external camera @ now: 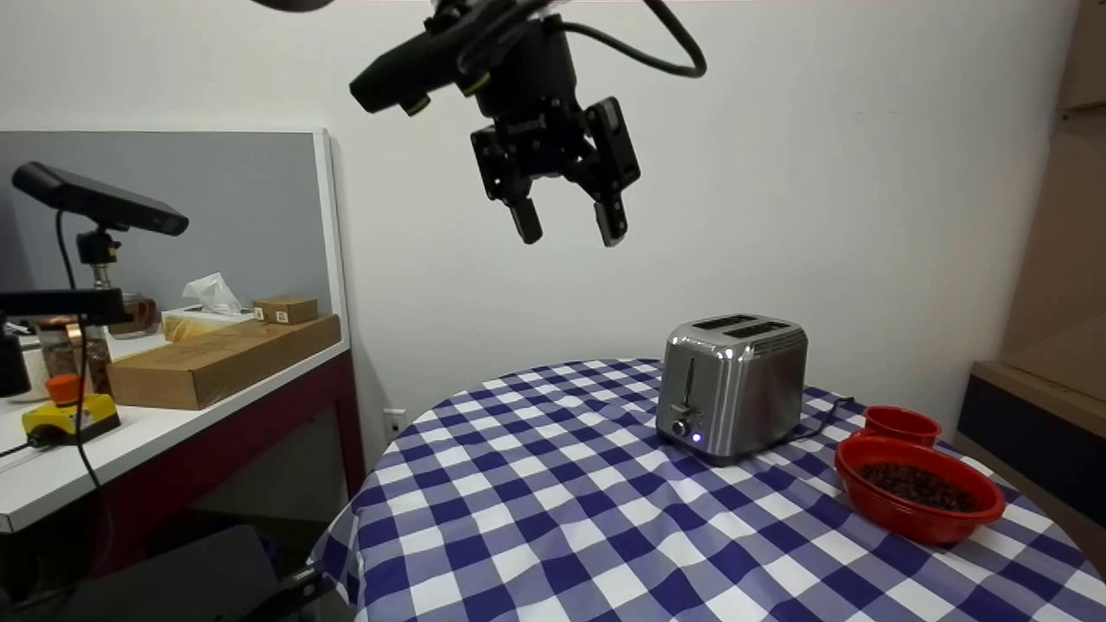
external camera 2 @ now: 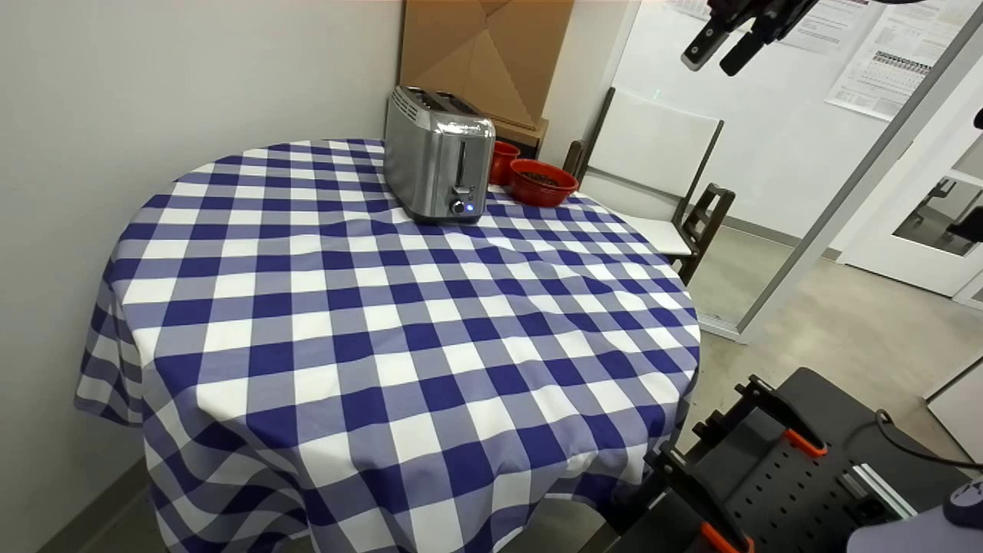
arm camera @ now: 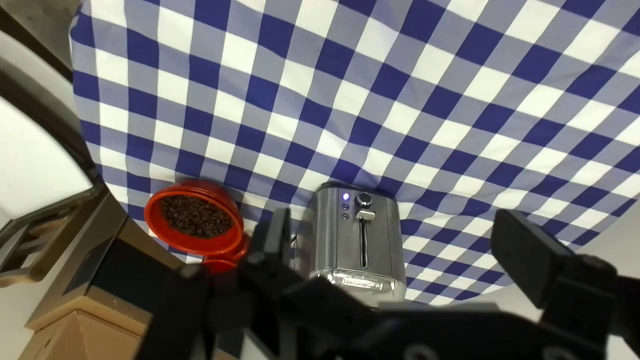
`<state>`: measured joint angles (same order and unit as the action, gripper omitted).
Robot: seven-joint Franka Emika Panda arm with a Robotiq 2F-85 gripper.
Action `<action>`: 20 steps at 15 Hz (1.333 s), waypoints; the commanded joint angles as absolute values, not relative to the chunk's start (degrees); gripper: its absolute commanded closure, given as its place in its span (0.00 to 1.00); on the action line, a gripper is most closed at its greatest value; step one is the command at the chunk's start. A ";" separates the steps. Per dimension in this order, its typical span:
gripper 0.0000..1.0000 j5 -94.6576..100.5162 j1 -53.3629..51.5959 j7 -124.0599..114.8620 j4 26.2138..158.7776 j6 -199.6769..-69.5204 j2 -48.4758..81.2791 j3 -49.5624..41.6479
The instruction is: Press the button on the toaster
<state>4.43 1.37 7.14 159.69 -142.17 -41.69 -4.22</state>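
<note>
The brushed-silver toaster (external camera: 734,393) stands upright on the checked cloth and also shows in an exterior view (external camera 2: 439,161). In the wrist view its front face (arm camera: 384,237) is in sight. One button (arm camera: 346,196) glows bluish white, with two small unlit round buttons (arm camera: 345,211) beside it. A round knob (arm camera: 363,200) is near the base. The lever (arm camera: 365,215) sits at the low end of its slot. My gripper (external camera: 570,229) is open and empty, high above the table and apart from the toaster. It shows at the top of an exterior view (external camera 2: 716,60).
A red bowl (external camera: 916,523) of dark beans and a red cup (external camera: 901,428) stand beside the toaster. A dark cord (external camera: 821,425) runs from the toaster. A wall (external camera: 821,216) rises behind the round table (external camera: 518,492). A side bench (external camera: 164,419) holds boxes.
</note>
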 commanded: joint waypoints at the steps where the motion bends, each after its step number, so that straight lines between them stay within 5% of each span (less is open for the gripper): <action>1: 0.00 5.62 2.93 5.70 159.62 -153.31 -32.20 -3.31; 13: 0.00 21.36 10.45 -6.75 147.07 -174.63 4.06 3.62; 20: 0.00 39.01 2.42 -29.16 129.98 -174.63 19.47 -7.38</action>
<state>33.57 7.16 -20.40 137.52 -173.19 12.07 -2.77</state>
